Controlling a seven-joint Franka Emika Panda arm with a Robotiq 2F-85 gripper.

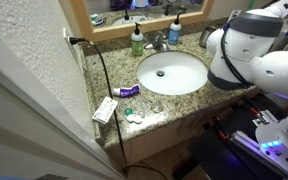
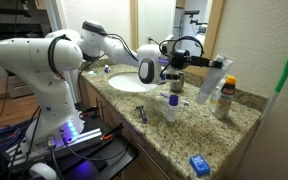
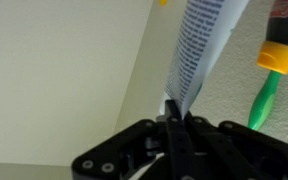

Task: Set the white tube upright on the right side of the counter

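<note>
My gripper (image 3: pixel 174 112) is shut on the flat crimped end of the white tube (image 3: pixel 204 40), which has dark print and stretches away from the jaws. In an exterior view the gripper (image 2: pixel 214 63) holds the tube (image 2: pixel 208 84) by its top end. The tube leans steeply, and its lower end is at the speckled granite counter (image 2: pixel 234 135) near the back wall. I cannot tell whether that end touches the counter. In an exterior view the arm hides both gripper and tube; the counter (image 1: pixel 199 97) shows there.
A bottle with an orange cap (image 2: pixel 227 95) stands right beside the tube, and a stubby white bottle (image 2: pixel 171 106) stands in front. A blue box (image 2: pixel 197 163) lies near the counter edge. A green stick (image 3: pixel 264 100) is close by. The oval sink (image 1: pixel 172 72) and a flat white box (image 1: pixel 105 108) lie further off.
</note>
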